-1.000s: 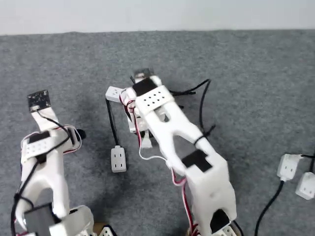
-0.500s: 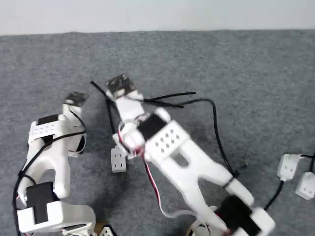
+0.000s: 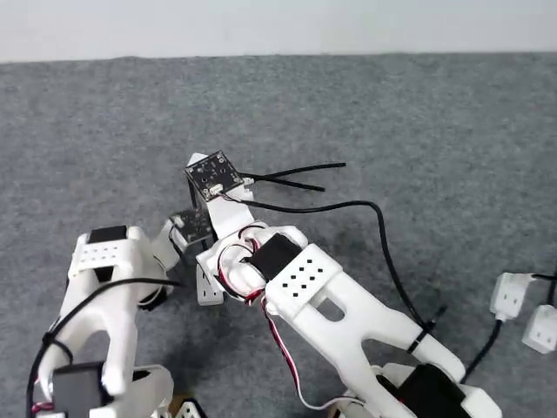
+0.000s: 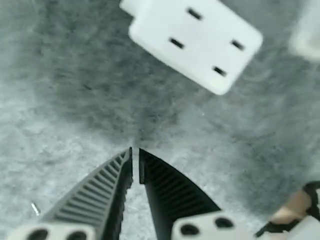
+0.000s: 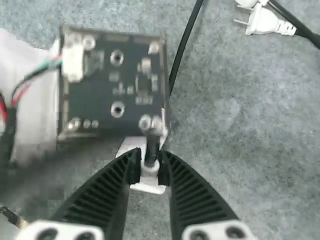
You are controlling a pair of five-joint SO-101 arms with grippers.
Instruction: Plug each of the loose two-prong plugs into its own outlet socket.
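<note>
Lying around are three outlet sockets; right gripper holds one plug.

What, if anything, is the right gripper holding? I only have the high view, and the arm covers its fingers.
Observer: The right gripper is shut on what looks like a white plug, with a black cord leaving it.
Operator: And the left gripper?
Observer: The left gripper is shut and empty over the carpet, apart from a white outlet socket that shows two pairs of slots.
</note>
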